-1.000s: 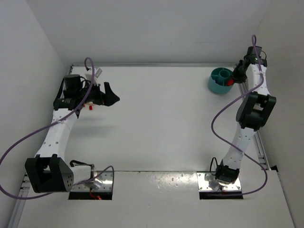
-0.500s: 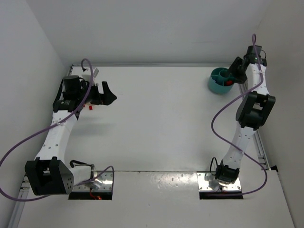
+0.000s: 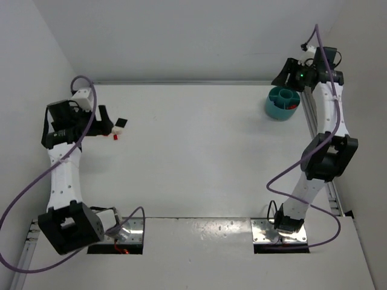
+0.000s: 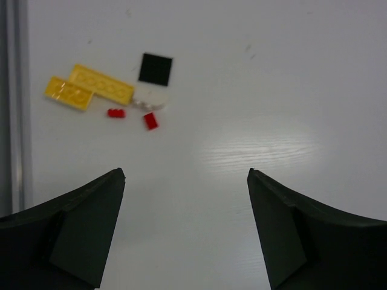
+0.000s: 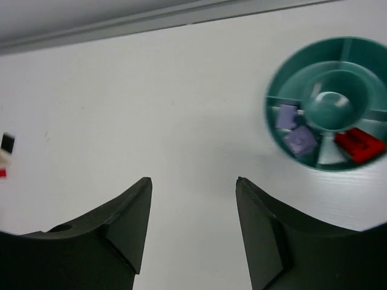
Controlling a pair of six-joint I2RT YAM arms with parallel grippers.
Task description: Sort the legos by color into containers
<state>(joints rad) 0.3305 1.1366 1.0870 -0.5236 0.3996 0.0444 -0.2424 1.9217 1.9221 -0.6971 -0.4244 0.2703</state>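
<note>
Teal tub (image 5: 273,90) at far right of table (image 4: 290,72), purple bricks (image 5: 300,140) and a red brick (image 5: 360,145) in neighbouring outer compartments. Right gripper (image 5: 193,181) near it, spread apart, empty. Left gripper (image 4: 184,175) likewise wide, empty, raised over loose legos (image 4: 109,86) at far left: yellow plates (image 4: 68,93), black tile (image 4: 155,69), white brick (image 4: 151,100), two red bits (image 4: 150,121).

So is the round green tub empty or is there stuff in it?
Not empty. The tub holds two purple pieces, and a red piece lies just past a divider.
</note>
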